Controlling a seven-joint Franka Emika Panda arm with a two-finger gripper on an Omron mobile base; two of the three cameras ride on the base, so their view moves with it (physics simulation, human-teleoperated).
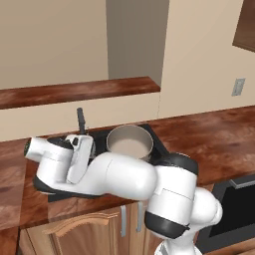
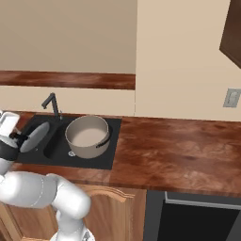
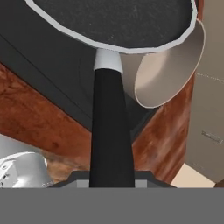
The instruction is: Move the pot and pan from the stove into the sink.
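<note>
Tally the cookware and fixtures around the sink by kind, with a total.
Pots: 1, the pot in the sink
Pans: 1, the pan, handle in the hand
Faucets: 1, the faucet
Sinks: 1
Total: 4

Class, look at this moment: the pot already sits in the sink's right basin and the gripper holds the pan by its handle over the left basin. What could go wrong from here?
1. The gripper holds the pan only by the end of its long black handle, so the pan may droop or twist loose.
2. The pot is close by; the pan could knock it.
3. The faucet stands just behind and could be clipped.
</note>
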